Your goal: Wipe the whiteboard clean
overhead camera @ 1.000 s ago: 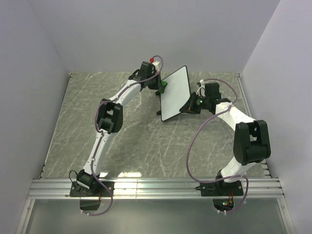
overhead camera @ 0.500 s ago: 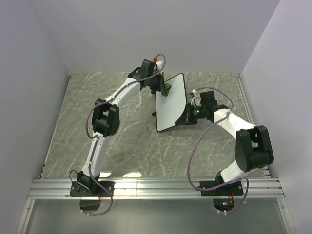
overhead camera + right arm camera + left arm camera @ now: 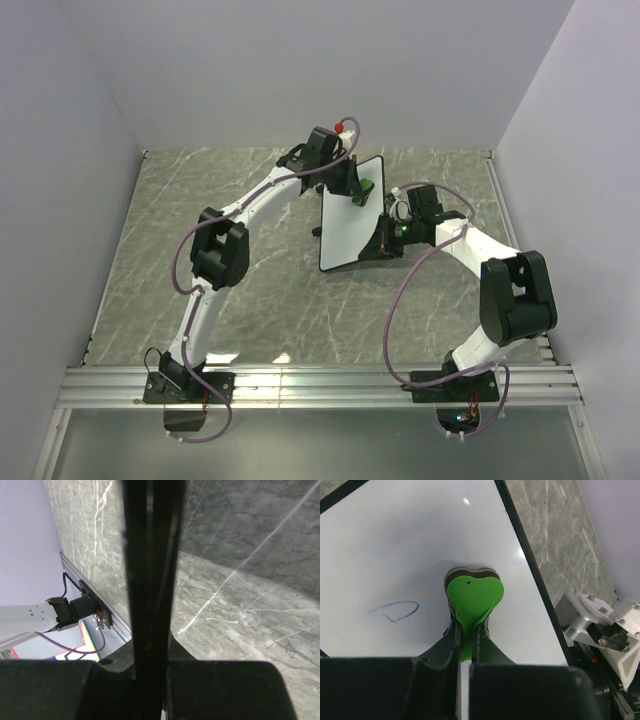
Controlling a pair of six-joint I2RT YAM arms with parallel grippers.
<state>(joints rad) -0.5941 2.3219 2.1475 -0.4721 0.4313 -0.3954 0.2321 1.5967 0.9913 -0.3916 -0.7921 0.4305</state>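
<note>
Whiteboard [image 3: 348, 215]: up on edge over the middle of the desk [image 3: 200, 230], toward the far side. It is tilted, with its white face turned to the left arm [image 3: 220, 245]. The lowest corner sits close to the grey marbled surface, and from the top view we cannot tell whether it touches.

Right pincer [image 3: 386, 243]: clamped on the board's right-hand edge, low down. In the right wrist view the thin black rim runs straight up the middle, seen edge-on, and both fingers are pressed flat against it with no gap showing. The desk lies behind it on either side.

Left pincer [image 3: 465, 637]: closed tight on the tab of a green eraser [image 3: 472, 594]. This is heart-shaped, with a dark and pale pad layer beneath the green. The pad is flat against the white face, near the middle of the left wrist view and short of the black rim. From above, this contact falls on the upper, far part of the board.

Blue mark [image 3: 395, 611]: a thin looping pen stroke on the board, to the left of the eraser and a little lower in the wrist view. It lies apart from the pad. The rest of the face that we can see is clean white with a couple of light glints.

Right arm [image 3: 515, 290]: it reaches in from the right side, elbow raised. White and metal parts of its wrist show just past the board's rim in the left wrist view.

Both arms meet at the board from opposite sides, the left on the face and the right on the edge.
</note>
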